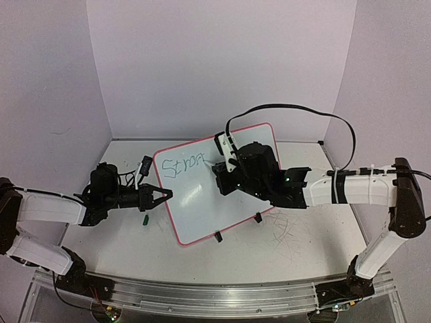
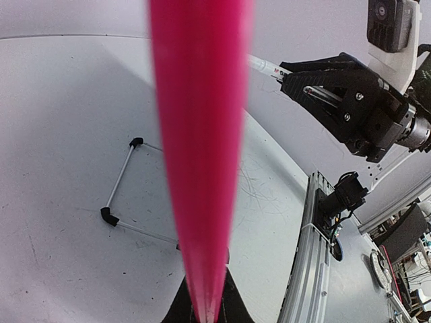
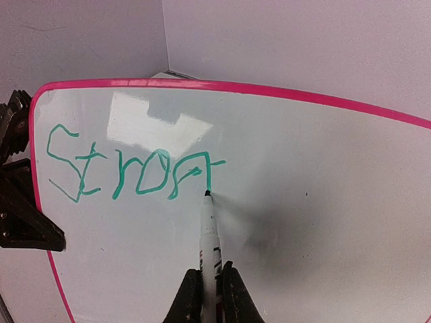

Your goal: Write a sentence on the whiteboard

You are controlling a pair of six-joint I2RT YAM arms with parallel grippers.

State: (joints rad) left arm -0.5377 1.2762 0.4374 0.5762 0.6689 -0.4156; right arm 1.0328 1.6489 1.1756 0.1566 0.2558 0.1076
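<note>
The whiteboard (image 1: 202,208) lies tilted in the middle of the table, white with a pink rim (image 2: 202,134). My left gripper (image 1: 166,195) is shut on its left edge; in the left wrist view the rim runs up from between the jaws (image 2: 205,311). My right gripper (image 1: 221,173) is shut on a white marker (image 3: 210,235). The marker's tip (image 3: 207,194) touches the whiteboard (image 3: 323,202) at the end of the sentence (image 3: 135,171), green handwriting that reads "Stron" plus an unfinished letter. From above the sentence (image 1: 183,165) sits near the board's upper left.
A small green marker cap (image 1: 144,219) lies on the table just left of the board. Two black clip feet (image 1: 218,236) stick out of the board's near edge. A thin wire frame with black ends (image 2: 121,180) shows left of the rim. An aluminium rail (image 1: 215,296) runs along the table's front.
</note>
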